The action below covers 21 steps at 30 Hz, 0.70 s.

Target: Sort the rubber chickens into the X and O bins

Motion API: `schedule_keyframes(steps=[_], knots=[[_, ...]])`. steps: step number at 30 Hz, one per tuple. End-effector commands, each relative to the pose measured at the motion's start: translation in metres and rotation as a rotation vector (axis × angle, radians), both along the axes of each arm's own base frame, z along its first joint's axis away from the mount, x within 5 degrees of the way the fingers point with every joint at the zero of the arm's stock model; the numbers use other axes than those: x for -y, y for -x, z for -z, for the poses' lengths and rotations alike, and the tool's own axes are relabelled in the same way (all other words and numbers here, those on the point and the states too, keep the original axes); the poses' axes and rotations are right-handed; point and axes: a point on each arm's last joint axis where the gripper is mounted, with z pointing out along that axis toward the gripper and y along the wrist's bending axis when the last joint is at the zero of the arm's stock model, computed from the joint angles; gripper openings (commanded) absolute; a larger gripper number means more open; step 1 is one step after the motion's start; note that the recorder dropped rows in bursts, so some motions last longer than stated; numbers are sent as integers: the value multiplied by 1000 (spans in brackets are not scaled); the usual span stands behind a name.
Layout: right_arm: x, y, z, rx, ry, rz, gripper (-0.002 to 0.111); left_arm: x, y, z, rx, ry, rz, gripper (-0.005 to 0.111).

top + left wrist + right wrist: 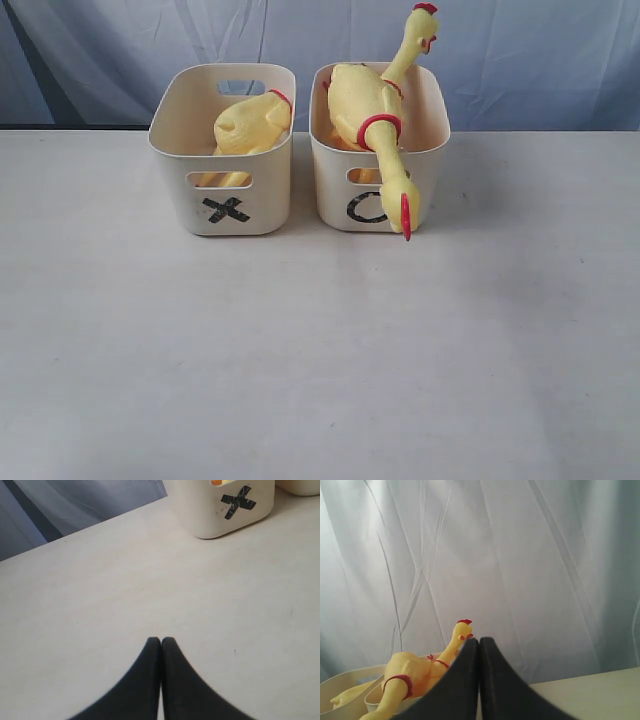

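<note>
Two cream tubs stand side by side at the back of the table. The X bin (190,190) on the left holds a yellow chicken piece (250,125) with a red ring. The O bin (432,150) on the right holds rubber chickens (355,100): one neck with a red comb (422,10) sticks up at the back, another neck (395,180) hangs over the front wall across the O. Neither gripper shows in the exterior view. My left gripper (161,640) is shut and empty over bare table, short of the X bin (210,515). My right gripper (479,640) is shut and empty, with the chickens (407,672) beyond it.
A pale blue-grey curtain (500,50) hangs behind the table (320,350). The tabletop is a light, plain surface reaching from the bins to the near edge. The table's far edge runs just behind the bins.
</note>
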Motion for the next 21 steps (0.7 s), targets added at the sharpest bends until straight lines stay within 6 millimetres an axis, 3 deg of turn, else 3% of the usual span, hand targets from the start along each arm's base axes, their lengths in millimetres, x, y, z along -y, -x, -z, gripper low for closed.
schedule_keyframes(steps=[1, 9, 14, 21], knots=[[1, -1, 5, -30, -10, 10, 0, 0, -2, 2, 40, 1, -4, 0], [6, -3, 30, -306, -33, 68, 0, 1, -8, -23, 352, 42, -1, 0], [9, -1, 43, -457, -43, 99, 0, 1, -8, -25, 375, 45, -1, 0], [9, -1, 44, -462, -45, 98, 0, 1, -8, -26, 376, 45, -1, 0]])
